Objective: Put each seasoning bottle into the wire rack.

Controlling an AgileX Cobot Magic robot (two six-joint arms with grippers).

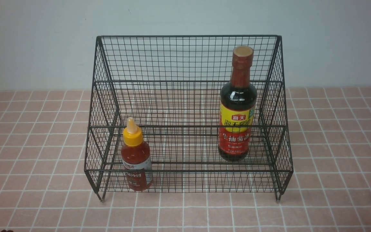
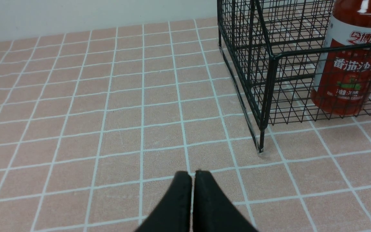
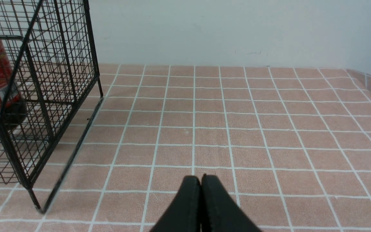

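Rack contents first: we are seeing the wire rack (image 1: 188, 112) standing at the centre of the front view on the pink-tiled desk (image 1: 333, 154), its short legs resting on the tiles. The soy-sauce bottle (image 1: 237, 106) is standing upright inside the rack, right of centre in the frame, on a middle tier, its red-brown cap reaching up near the top rail. The red squeeze bottle (image 1: 136, 158) is standing upright on the lowest tier, lower left of the rack, yellow nozzle pointing up. The two bottles are sitting well apart.

We are finding neither arm in the front view. In the left wrist view, the left gripper (image 2: 193, 175) is hovering over bare tiles at the bottom centre of the frame, its fingers (image 2: 179, 199) pressed together and pinching nothing; the rack corner and the red bottle are showing at the upper right. In the right wrist view, the right gripper (image 3: 201, 178) is likewise showing at the bottom centre, fingers (image 3: 216, 203) pressed together, empty, with the rack at the left edge.
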